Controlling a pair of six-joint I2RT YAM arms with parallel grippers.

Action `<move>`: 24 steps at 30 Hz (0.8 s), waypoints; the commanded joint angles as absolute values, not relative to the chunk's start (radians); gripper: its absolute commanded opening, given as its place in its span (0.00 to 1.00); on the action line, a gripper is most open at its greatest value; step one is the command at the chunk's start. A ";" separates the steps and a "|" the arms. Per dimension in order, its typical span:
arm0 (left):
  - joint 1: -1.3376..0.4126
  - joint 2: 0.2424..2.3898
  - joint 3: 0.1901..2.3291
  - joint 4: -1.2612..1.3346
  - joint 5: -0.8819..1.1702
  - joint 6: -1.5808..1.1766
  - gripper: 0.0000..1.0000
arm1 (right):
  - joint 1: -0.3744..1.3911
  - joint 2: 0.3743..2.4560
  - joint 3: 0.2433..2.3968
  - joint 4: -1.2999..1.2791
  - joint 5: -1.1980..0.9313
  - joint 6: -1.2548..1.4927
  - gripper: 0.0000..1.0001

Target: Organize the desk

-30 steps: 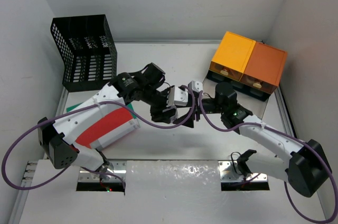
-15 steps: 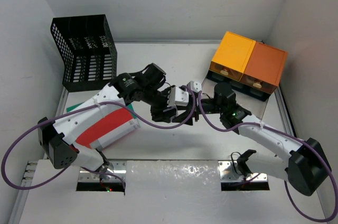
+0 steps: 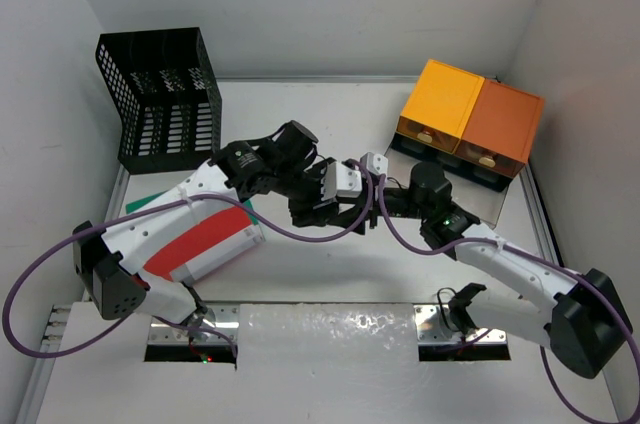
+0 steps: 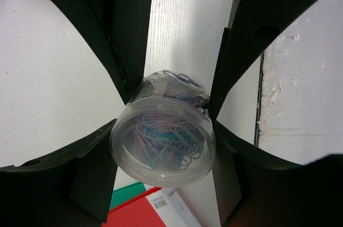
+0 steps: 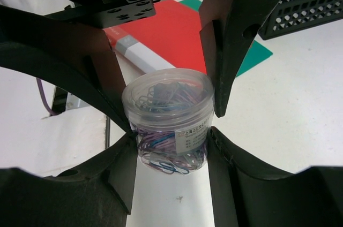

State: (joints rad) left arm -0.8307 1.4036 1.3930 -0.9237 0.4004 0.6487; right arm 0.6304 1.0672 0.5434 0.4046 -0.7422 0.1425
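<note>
A clear round jar of coloured paper clips (image 4: 162, 141) hangs above the white desk (image 3: 300, 114), lid up between both grippers. My left gripper (image 4: 162, 149) is shut on the jar, one finger on each side of its lid end. From the opposite side my right gripper (image 5: 169, 141) is shut on the same jar (image 5: 169, 120), fingers pressed against its labelled body. In the top view the two grippers meet mid-desk, left gripper (image 3: 335, 206) and right gripper (image 3: 368, 206), and the jar is hidden between them.
A red folder (image 3: 200, 239) lies on a green one (image 3: 140, 202) under the left arm. A black mesh rack (image 3: 165, 94) stands at the back left. Two orange drawer boxes (image 3: 470, 114) stand at the back right on a dark base.
My right gripper's jaws have closed onto the jar that the left gripper holds. Both grippers have drifted slightly to the right.
</note>
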 commanded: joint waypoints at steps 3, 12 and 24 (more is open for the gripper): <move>-0.833 1.370 1.394 -0.833 0.360 0.626 0.00 | 0.638 1.051 0.541 0.463 -0.690 0.175 0.00; -0.833 1.367 1.394 -0.845 0.315 0.647 0.24 | 0.638 1.025 0.548 0.385 -0.640 0.126 0.00; -0.833 1.390 1.394 -0.821 0.242 0.653 0.06 | 0.637 1.091 0.540 0.397 -0.614 0.123 0.00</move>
State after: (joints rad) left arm -0.8326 1.4017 1.3911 -0.9012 0.3405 0.6685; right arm 0.6331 1.0714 0.5377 0.4221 -0.6777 0.1204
